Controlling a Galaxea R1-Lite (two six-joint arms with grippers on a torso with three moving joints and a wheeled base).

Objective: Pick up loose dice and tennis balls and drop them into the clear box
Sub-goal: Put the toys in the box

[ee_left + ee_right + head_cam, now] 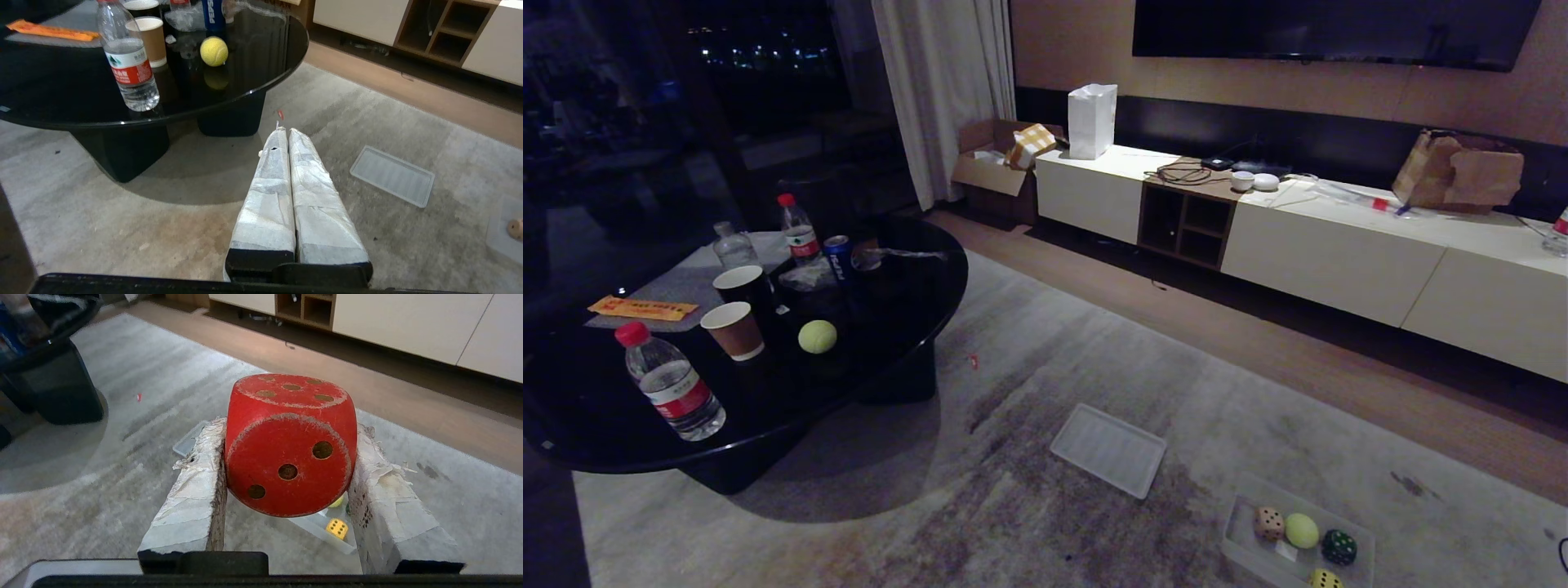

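Between taped right hand (286, 457) fingers: scuffed red die (290, 445) (rounded corners).

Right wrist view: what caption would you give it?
Right hand clamps a red die above the carpet, clear box below.

The right hand (286, 457) holds a red die (290, 445) between its two taped fingers (192, 490), one finger pressing on each side. The left hand (284, 132) has its two taped fingers pressed together, with nothing between them.
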